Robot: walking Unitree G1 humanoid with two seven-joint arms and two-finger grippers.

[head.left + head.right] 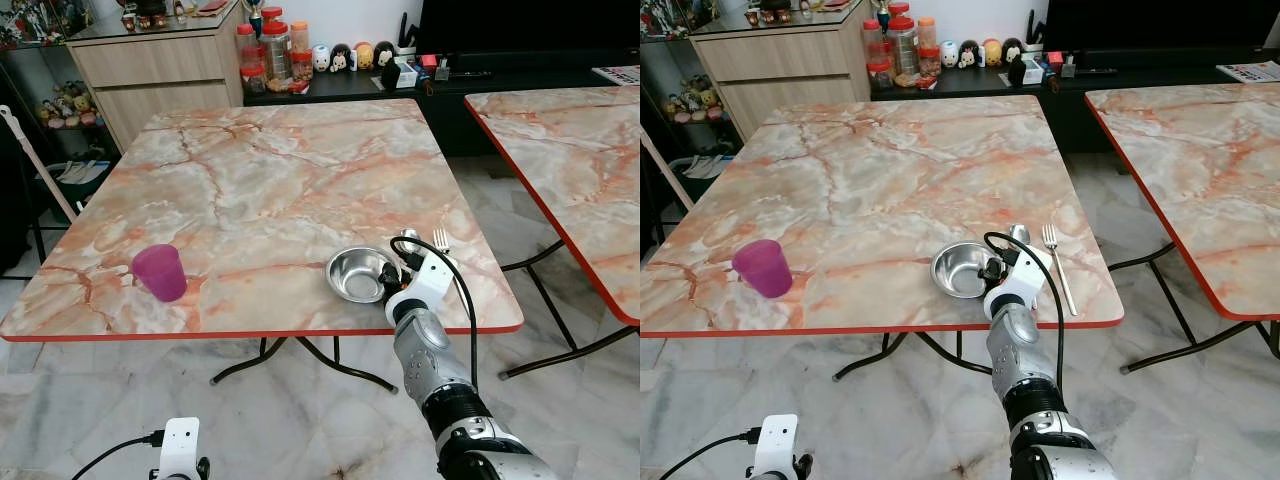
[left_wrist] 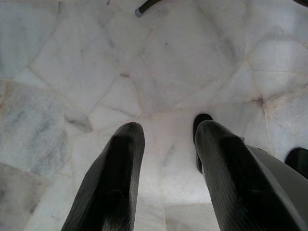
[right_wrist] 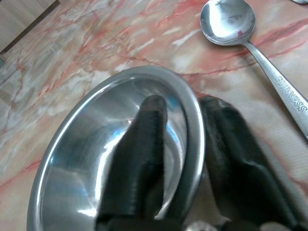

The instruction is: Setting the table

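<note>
right gripper (image 3: 185,159) pinching the one steel bowl (image 1: 357,273) at its rim, one finger inside, one outside, with one spoon (image 3: 250,38) and one fork (image 1: 1058,265) just beside the bowl, one purple cup (image 1: 160,271) well apart.

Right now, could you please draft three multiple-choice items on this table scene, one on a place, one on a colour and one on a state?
1. Where does the spoon lie?
A. Inside the bowl
B. On the table beside the bowl
C. On the floor

2. What colour is the cup?
A. Purple
B. Green
C. White

3. How does the right tool meet the steel bowl?
A. It hovers far above it
B. It presses on its underside
C. One finger inside the rim, one outside

Answers:
1. B, it rests on the marble table between bowl and fork.
2. A, the plastic is translucent purple.
3. C, the right wrist view shows the rim between the fingers.
</note>
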